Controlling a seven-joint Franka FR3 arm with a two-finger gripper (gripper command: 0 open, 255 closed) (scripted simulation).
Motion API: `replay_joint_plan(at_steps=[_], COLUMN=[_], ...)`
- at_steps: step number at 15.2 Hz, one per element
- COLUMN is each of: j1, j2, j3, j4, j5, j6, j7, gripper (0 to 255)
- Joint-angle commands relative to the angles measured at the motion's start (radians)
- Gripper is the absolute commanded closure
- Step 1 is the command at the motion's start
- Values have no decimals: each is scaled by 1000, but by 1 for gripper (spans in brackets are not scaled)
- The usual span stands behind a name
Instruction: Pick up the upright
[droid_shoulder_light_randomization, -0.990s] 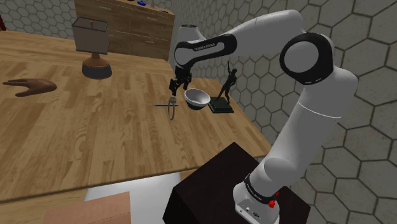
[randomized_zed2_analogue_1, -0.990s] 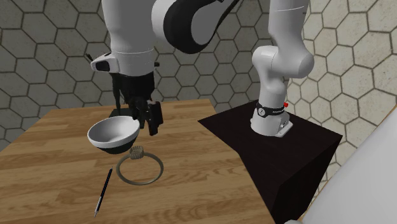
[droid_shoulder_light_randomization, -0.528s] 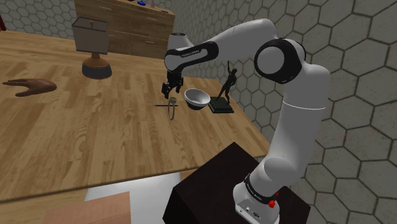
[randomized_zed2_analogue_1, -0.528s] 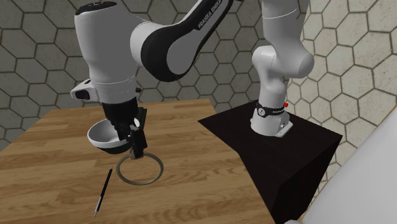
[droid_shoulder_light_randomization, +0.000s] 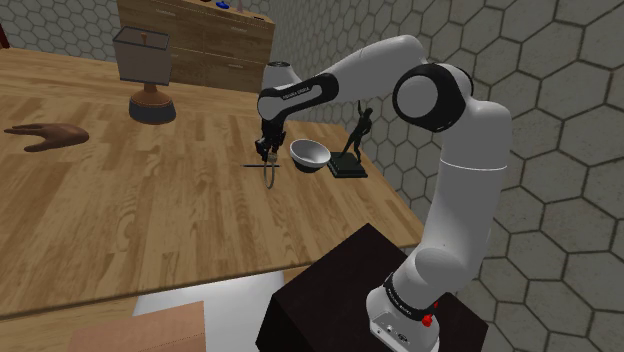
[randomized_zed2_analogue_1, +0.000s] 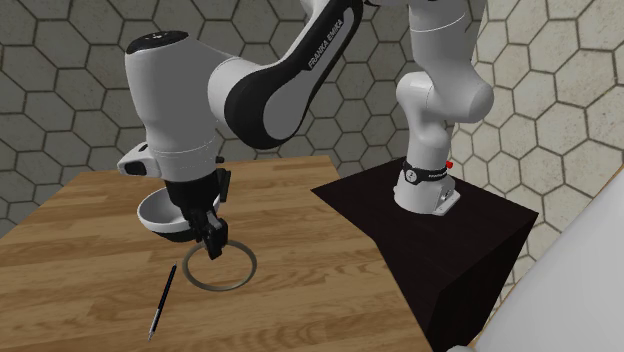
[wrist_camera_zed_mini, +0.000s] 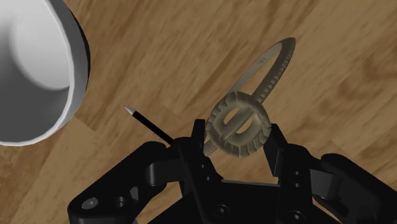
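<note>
A drab olive ring (wrist_camera_zed_mini: 275, 69) with a ribbed round knob (wrist_camera_zed_mini: 239, 123) at one end rests on the wooden table (droid_shoulder_light_randomization: 150, 210). My black gripper (wrist_camera_zed_mini: 236, 139) is down over it, and its two fingers clasp the knob from either side. In the shoulder view the gripper (droid_shoulder_light_randomization: 264, 152) sits just above the ring (droid_shoulder_light_randomization: 270, 174), to the left of the bowl. From the second exterior view the gripper (randomized_zed2_analogue_1: 213, 244) hides the knob, and the ring's loop (randomized_zed2_analogue_1: 222, 272) lies in front of it on the wood.
A white bowl (droid_shoulder_light_randomization: 309, 154) stands close beside the gripper, and a thin black pen (randomized_zed2_analogue_1: 162, 300) lies next to the ring. A dark figurine (droid_shoulder_light_randomization: 355, 138) stands beyond the bowl near the table's edge. A lamp (droid_shoulder_light_randomization: 147, 72), a wooden hand-shaped piece (droid_shoulder_light_randomization: 48, 135) and a dresser (droid_shoulder_light_randomization: 200, 40) are farther off.
The arm has come down onto the ring. The fingers, apart before, have shut on the knob.
</note>
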Motion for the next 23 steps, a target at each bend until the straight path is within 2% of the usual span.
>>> replay_joint_plan(at_steps=[1,8,23], j1=[0,0,-1], j2=[1,0,-92], j3=[0,0,5], j4=[0,-1,74], j5=[0,0,14], j6=[1,1,-166], j7=[0,1,-19], gripper=[255,255,255])
